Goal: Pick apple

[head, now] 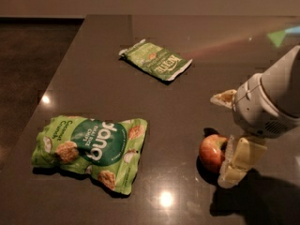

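The apple (pixel 212 152), small, round and red-orange, rests on the dark table (pixel 103 69) at the lower right. My gripper (pixel 222 138) comes in from the right on a white arm and is open. One cream fingertip (pixel 223 98) sits beyond the apple, and the other finger (pixel 238 162) is right against the apple's right side, hiding part of it. The apple lies between the two fingers, close to the near one.
A large green snack bag (pixel 91 149) lies at the front left of the table. A smaller green packet (pixel 157 60) lies further back in the middle. The table's left edge runs diagonally, with dark floor (pixel 28 55) beyond it.
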Robot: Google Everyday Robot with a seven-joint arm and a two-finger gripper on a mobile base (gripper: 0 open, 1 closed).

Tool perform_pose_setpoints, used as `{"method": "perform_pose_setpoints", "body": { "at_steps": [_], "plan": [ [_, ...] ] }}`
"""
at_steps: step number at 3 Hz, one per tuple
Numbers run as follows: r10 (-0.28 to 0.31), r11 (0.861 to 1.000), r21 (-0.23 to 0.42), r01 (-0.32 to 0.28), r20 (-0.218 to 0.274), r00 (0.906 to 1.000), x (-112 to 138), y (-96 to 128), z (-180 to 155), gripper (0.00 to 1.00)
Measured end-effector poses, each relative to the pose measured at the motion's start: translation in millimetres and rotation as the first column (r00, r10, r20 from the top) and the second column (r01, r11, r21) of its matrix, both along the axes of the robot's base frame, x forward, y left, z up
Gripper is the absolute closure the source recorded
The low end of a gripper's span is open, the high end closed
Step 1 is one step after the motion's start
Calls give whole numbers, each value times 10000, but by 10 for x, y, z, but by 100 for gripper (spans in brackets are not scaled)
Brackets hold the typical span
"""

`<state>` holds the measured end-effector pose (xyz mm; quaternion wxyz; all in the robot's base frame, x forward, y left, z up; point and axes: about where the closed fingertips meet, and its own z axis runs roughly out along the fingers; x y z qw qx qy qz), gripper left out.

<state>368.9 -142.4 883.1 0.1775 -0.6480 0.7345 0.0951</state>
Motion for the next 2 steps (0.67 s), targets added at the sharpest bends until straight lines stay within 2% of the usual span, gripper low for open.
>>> {"method": "perform_pose_setpoints", "body": {
  "at_steps": [1,2],
  "plan": [
    [281,9996,-75,-281,63,9996,-24,20,-236,0],
    [219,9997,-93,-219,47,9997,-4,-17,-284,0]
  ]
}}
